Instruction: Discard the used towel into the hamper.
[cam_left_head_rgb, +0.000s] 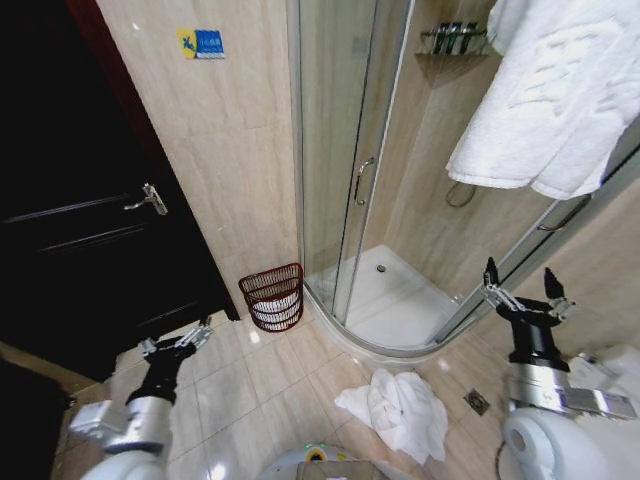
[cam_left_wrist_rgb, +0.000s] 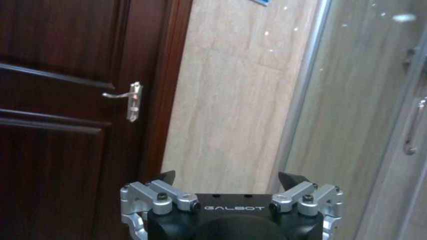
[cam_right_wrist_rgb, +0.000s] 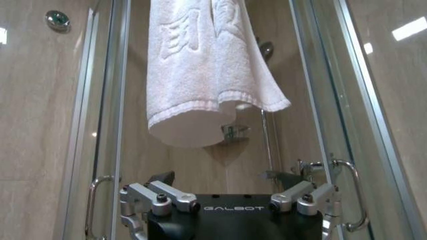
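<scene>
Head view has the towel (cam_left_head_rgb: 397, 412) crumpled on the floor tiles, the hamper (cam_left_head_rgb: 274, 297) by the wall near the shower, and both grippers, left (cam_left_head_rgb: 178, 341) and right (cam_left_head_rgb: 521, 292), raised with fingers spread, holding nothing.

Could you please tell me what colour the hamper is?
Dark reddish-brown wire hamper, clearest in the head view.

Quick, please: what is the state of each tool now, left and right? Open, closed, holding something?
Left tool: open, holding nothing, raised above the floor tiles.
Right tool: open, holding nothing, raised near the shower glass.
</scene>
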